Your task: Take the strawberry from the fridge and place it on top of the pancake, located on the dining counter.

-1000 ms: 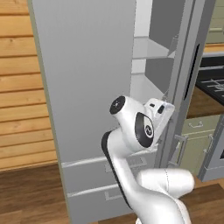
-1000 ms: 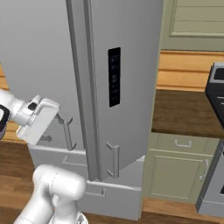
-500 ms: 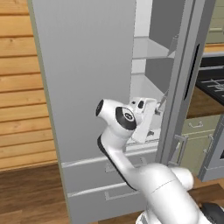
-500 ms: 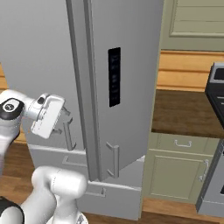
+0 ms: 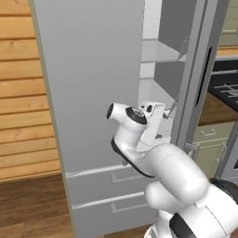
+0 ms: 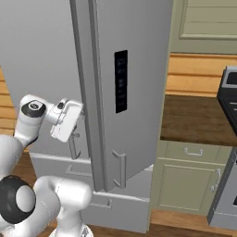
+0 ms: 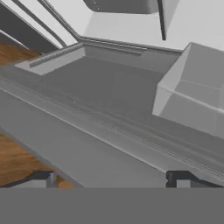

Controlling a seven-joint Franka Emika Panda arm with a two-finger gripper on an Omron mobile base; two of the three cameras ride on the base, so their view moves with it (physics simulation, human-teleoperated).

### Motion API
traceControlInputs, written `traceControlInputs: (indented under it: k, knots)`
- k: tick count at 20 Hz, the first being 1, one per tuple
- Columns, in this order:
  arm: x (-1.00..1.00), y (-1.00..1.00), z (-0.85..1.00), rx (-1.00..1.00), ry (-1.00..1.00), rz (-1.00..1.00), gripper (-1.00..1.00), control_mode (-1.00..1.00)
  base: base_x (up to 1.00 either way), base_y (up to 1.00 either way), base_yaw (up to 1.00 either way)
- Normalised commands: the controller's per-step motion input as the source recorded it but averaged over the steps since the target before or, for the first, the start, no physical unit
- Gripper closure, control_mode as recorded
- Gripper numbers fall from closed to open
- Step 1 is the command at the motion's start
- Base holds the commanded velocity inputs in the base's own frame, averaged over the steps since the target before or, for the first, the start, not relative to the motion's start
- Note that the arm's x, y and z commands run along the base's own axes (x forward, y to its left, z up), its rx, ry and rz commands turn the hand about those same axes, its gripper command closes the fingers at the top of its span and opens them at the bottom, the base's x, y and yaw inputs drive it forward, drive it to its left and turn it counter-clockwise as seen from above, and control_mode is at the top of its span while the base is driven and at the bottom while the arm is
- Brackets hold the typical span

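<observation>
At the gap between the two doors of the fridge (image 5: 97,93), the gripper (image 7: 113,178) points at the inner face of the half-open right door, its hand level with the lower shelf region just above the drawers; the hand view shows the two dark fingertips (image 7: 181,178) well apart with nothing between them, so the jaws stand open and empty; ahead of the jaws lies the grey inner face of the right door, and ahead and to their right a pale grey box-like bin (image 7: 192,96); beyond that the white inner walls; the strawberry cannot be made out anywhere ahead of the jaws, on the door or by the bin, so its place cannot be told from these pictures; the pancake and the dining counter lie outside what the cameras take in; by my judgement the step in hand is opening the right door wider from its inner side, with the task barely begun, since nothing is held and the right door (image 6: 134,88) stands swung out; the next move likely calls for pushing the right door's inner side outward to swing it wider open.
</observation>
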Motion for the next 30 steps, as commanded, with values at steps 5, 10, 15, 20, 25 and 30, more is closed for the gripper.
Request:
traceControlInputs:
  k: [5, 10, 15, 20, 25, 30]
  knots:
    - [0.29, -0.41, -0.2, 0.0, -0.04, 0.0, -1.0, -1.0, 0.0, 0.0, 0.0]
    - [-0.42, -0.79, -0.08, 0.0, -0.06, 0.0, -1.0, -1.0, 0.0, 0.0, 0.0]
    - [-0.81, -0.93, 0.0, 0.0, -0.15, 0.0, -1.0, -1.0, 0.0, 0.0, 0.0]
    - [-0.4, -1.0, 0.0, 0.08, -0.13, 0.0, -1.0, -1.0, 0.0, 0.0, 0.0]
    - [-0.01, -0.95, 0.0, 0.12, -0.09, 0.07, -1.0, -1.0, 0.0, 0.0, 0.0]
    - [0.0, -0.6, 0.0, 0.1, -0.08, 0.15, -1.0, -1.0, 0.0, 0.0, 0.0]
